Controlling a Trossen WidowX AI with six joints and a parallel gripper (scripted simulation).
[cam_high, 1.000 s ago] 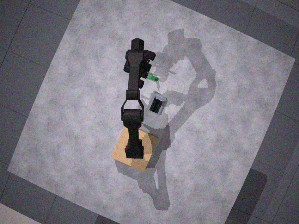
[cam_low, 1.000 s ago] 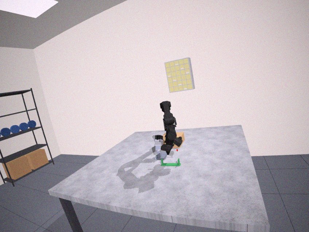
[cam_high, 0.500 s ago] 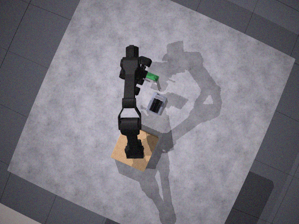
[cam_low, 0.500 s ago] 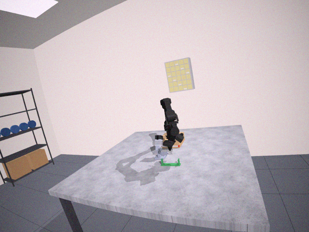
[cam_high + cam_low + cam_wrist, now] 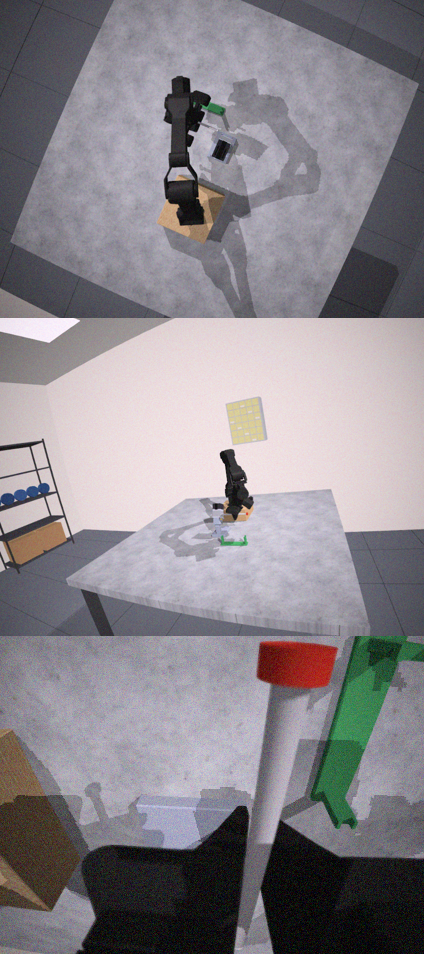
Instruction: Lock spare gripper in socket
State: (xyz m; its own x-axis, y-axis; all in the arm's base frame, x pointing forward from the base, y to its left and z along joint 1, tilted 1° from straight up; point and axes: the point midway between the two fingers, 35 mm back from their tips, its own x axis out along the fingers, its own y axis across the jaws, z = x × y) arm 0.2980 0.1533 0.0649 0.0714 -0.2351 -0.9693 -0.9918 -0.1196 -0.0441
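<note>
We look straight down on the tabletop (image 5: 291, 212) (image 5: 260, 584) from above; outside, we stand back beyond one edge, facing the wall (slightly downward). At the wrist, we peer closely past the fingers at the green rack (image 5: 216, 109) (image 5: 234, 543) (image 5: 350, 731), shared by all three.

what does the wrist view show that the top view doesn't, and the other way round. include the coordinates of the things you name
Only the wrist view: the red head of the pin (image 5: 297, 665), with its pale shaft between the gripper's fingertips.

Only the top view: most of the tabletop (image 5: 113, 164) out to its left and right corners, the floor (image 5: 393, 191) around it, and the arm's upper links (image 5: 179, 130).

Both: the green holder (image 5: 215, 108) (image 5: 350, 736), part of the wooden block (image 5: 167, 215) (image 5: 37, 846) and the pin's shaft.
</note>
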